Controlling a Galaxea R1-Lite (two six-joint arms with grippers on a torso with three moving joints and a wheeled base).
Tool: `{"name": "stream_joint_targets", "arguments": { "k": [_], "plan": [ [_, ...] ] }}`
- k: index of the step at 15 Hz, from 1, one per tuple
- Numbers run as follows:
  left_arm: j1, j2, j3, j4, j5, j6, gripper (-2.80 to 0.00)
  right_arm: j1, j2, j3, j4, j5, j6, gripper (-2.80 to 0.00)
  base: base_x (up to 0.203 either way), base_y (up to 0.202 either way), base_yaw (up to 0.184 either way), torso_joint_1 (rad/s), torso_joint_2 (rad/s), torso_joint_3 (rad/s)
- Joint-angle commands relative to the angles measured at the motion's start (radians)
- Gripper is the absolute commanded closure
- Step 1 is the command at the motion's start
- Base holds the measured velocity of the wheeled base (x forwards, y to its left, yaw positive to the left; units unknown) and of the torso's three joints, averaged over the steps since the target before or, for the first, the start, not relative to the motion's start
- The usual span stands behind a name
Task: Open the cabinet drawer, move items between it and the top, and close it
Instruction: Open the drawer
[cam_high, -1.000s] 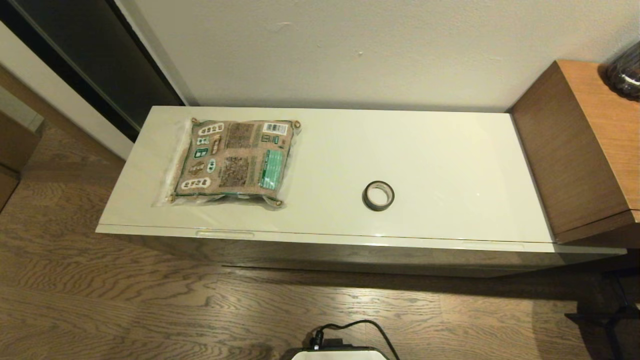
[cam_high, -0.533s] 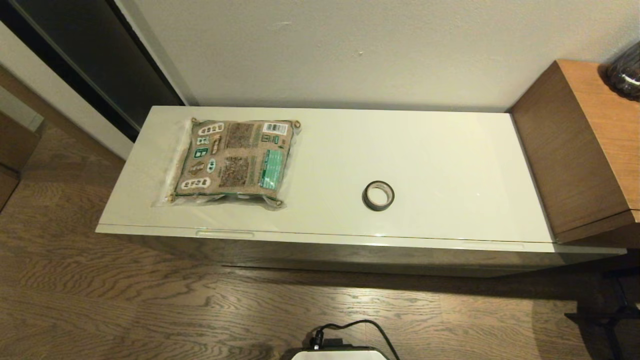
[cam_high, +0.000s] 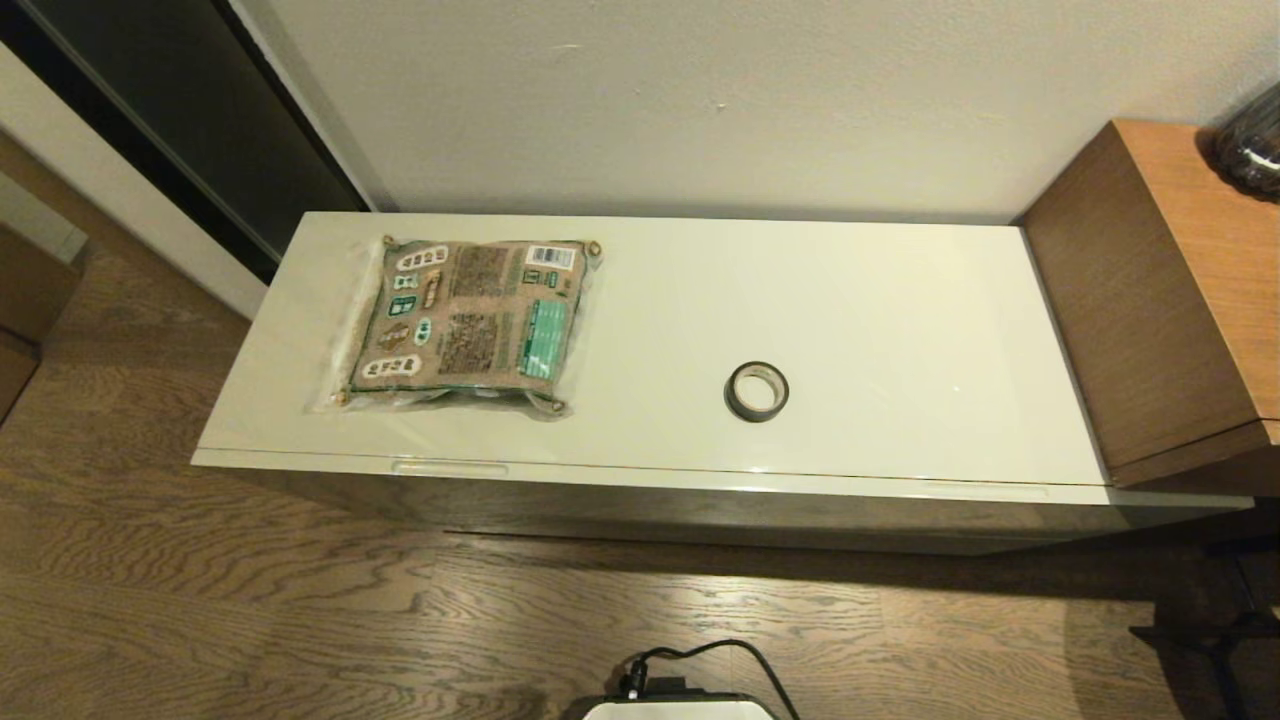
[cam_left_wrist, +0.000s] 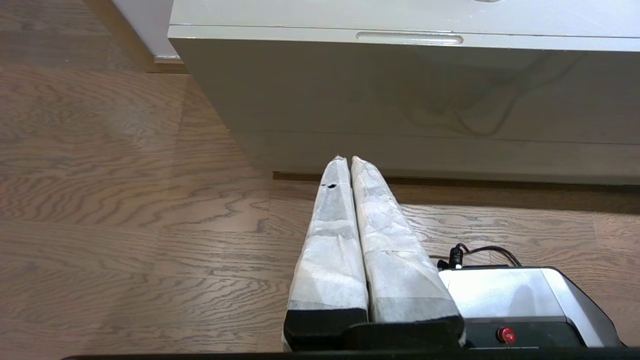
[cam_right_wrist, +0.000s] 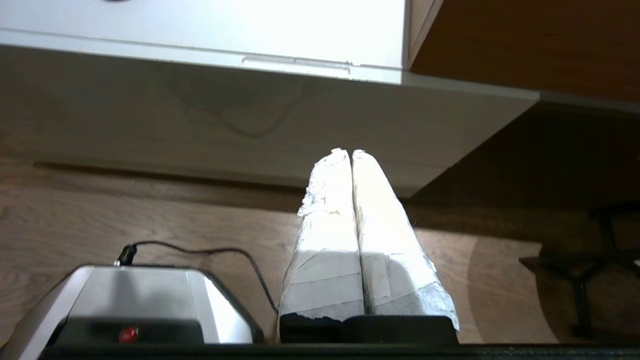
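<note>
Low over the wooden floor (cam_left_wrist: 125, 210), the left gripper (cam_left_wrist: 345, 159) is clenched, its taped fingers (cam_left_wrist: 330, 235) pressed together and grasping nothing, tips short of the closed cabinet drawer (cam_left_wrist: 400, 95). Likewise the right gripper (cam_right_wrist: 346, 151) is clenched and empty before the drawer front, near the brown wooden unit (cam_right_wrist: 525, 45). Only the wrist views show the grippers; the head view shows neither arm. It alone shows the top (cam_high: 900, 300) in the frame's middle, with the printed packet (cam_high: 465, 322) at left and the tape ring (cam_high: 756, 391) right of centre, well apart. Behind stands a pale wall (cam_high: 700, 100).
</note>
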Motion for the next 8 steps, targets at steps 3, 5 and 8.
{"name": "stream_joint_targets", "arguments": {
  "k": [3, 5, 8],
  "plan": [
    [0.001, 0.001, 0.0, 0.004, -0.011, 0.044, 0.0, -0.011, 0.245, -0.493, 0.252, -0.004, 0.047, 0.0, 0.0, 0.0, 0.0, 0.0, 0.0, 0.0],
    [0.001, 0.001, 0.0, 0.006, -0.012, 0.044, 0.0, -0.016, 0.442, -0.771, 0.495, -0.004, 0.074, 0.0, 0.0, 0.0, 0.0, 0.0, 0.0, 0.0],
    [0.001, 0.001, 0.0, 0.006, -0.012, 0.045, 0.0, -0.019, 0.769, -0.914, 0.731, 0.002, 0.105, 0.0, 0.0, 0.0, 0.0, 0.0, 0.0, 0.0]
  ]
}}
